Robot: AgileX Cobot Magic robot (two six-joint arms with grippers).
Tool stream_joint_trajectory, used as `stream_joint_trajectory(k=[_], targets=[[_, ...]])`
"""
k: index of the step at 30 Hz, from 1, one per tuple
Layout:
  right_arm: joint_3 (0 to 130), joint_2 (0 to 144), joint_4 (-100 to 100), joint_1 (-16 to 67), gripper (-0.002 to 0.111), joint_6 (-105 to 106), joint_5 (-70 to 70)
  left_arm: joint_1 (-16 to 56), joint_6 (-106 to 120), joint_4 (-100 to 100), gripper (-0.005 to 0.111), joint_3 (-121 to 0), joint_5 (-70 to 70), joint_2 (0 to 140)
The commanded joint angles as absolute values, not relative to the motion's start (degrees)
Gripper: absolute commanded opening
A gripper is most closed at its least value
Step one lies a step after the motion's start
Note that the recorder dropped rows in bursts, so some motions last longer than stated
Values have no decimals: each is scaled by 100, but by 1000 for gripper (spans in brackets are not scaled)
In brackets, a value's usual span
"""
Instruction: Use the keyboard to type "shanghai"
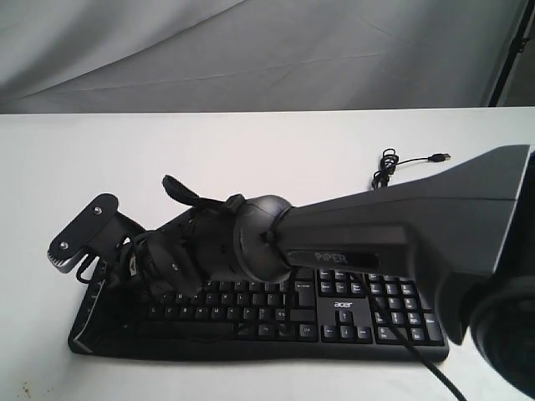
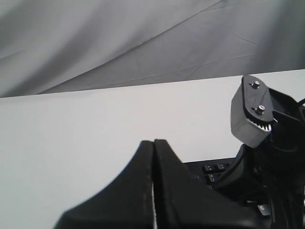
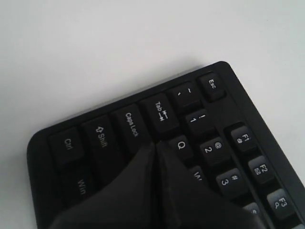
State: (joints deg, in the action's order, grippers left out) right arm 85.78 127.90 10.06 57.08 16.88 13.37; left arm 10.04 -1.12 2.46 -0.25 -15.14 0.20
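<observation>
The black keyboard (image 1: 343, 327) lies along the near edge of the white table, its "acer" logo facing the camera. My right arm reaches across it to its left end. My right gripper (image 3: 156, 143) is shut with nothing held. Its tips point down just below Tab (image 3: 160, 113), between Caps Lock (image 3: 131, 125) and Q (image 3: 180, 144), and cover the key beneath. In the exterior view the right gripper (image 1: 117, 267) is mostly hidden by its own wrist. My left gripper (image 2: 154, 141) is shut and empty well above table height; the exterior view does not show it.
The keyboard's thin cable is coiled (image 1: 384, 171) behind it, with the USB plug (image 1: 439, 157) lying on the white table (image 1: 251, 150). The right wrist's grey camera mount (image 1: 84, 230) (image 2: 252, 114) sticks out left. An arm cable (image 1: 422, 355) crosses the number pad.
</observation>
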Motion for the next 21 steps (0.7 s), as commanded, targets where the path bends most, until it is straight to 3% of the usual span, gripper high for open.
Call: stream_joint_trajectory(k=[1, 15, 21], targets=[[8611, 12909, 984, 5723, 0, 1773, 1219, 1024, -128, 251, 0, 0, -1487, 0], [8597, 12449, 724, 5723, 0, 1773, 1559, 1024, -128, 251, 0, 0, -1487, 0], [7662, 11761, 691, 5614, 0, 1752, 1496, 1024, -128, 251, 0, 0, -1487, 0]])
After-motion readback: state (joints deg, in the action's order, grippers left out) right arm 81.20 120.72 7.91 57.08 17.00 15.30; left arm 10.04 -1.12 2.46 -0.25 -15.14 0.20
